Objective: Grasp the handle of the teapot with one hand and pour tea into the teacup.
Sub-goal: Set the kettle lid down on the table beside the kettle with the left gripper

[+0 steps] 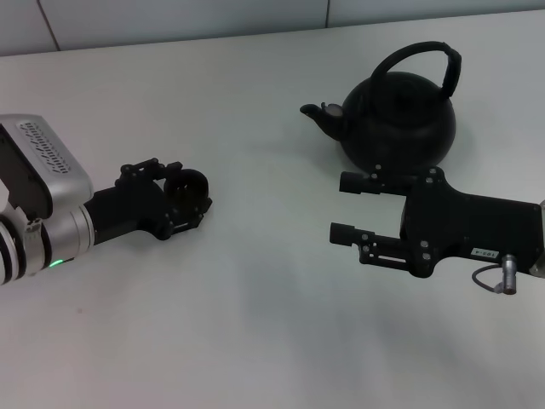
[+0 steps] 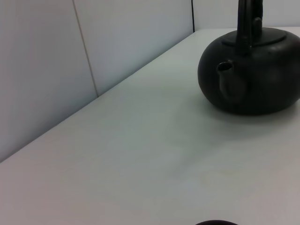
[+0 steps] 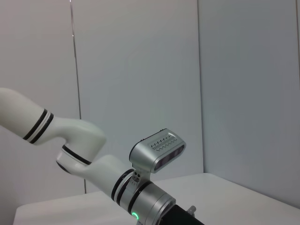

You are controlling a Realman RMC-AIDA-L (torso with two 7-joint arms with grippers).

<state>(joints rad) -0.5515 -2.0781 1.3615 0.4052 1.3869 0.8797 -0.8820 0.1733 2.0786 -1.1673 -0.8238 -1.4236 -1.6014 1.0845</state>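
The matte-black teapot (image 1: 400,119) stands on the table at the far right, its spout (image 1: 322,113) pointing left and its arched handle (image 1: 419,56) upright and untouched. My right gripper (image 1: 345,207) lies open just in front of the teapot, with nothing between its fingers. The small dark teacup (image 1: 191,189) sits at mid-left between the fingers of my left gripper (image 1: 186,198), which is shut on it. In the left wrist view the teapot (image 2: 253,75) faces the camera spout first, and a sliver of the teacup rim (image 2: 215,222) shows at the edge.
The white table (image 1: 255,307) runs back to a pale panelled wall (image 1: 170,21) behind the teapot. The right wrist view shows only my left arm (image 3: 84,154) against that wall.
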